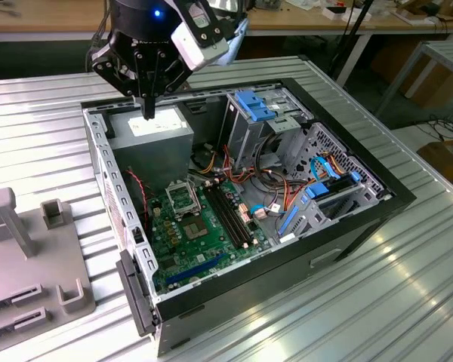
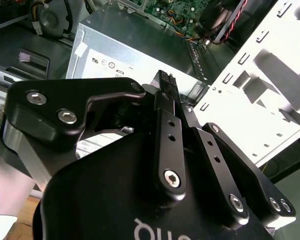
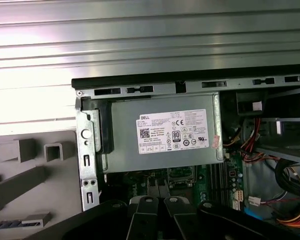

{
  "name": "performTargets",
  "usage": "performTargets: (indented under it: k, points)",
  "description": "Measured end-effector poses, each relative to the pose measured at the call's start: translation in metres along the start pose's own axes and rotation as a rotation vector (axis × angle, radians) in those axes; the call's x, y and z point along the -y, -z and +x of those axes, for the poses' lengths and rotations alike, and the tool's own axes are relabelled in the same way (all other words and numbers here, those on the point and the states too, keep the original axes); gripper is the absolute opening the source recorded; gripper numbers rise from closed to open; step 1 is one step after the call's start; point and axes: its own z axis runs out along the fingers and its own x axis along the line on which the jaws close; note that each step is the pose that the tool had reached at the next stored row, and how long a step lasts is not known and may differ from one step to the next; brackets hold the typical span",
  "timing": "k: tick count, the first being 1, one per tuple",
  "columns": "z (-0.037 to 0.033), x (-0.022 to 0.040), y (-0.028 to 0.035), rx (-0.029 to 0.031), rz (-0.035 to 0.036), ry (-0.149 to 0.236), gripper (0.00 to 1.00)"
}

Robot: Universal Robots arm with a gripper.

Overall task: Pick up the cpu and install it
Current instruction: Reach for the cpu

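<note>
My gripper point(image 1: 148, 111) hangs above the grey power supply point(image 1: 152, 136) at the back of the open computer case, fingers pointing down and pressed together. Its black fingers point(image 2: 165, 87) meet at the tip over the power supply's label in the second wrist view. The cpu is hidden; nothing sits between the fingertips. The black-framed socket point(image 1: 183, 197) lies on the green motherboard point(image 1: 211, 241), lower in the case and toward the exterior view's right of the gripper. In the first wrist view the socket point(image 3: 181, 175) shows just past the power supply point(image 3: 160, 132).
The case point(image 1: 347, 219) lies open on a ribbed metal table point(image 1: 45, 143), with blue drive brackets point(image 1: 255, 105), cables and memory slots point(image 1: 230, 215) inside. A grey holder with posts and slots point(image 1: 30, 256) stands at the exterior view's left. The case wall point(image 1: 109, 196) rises between them.
</note>
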Motion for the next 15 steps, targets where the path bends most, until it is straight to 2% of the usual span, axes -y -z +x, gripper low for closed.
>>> performTargets:
  k: [15]
  points:
    - [0.0126,0.0009,0.0001,-0.0013,0.0001,0.000,0.11]
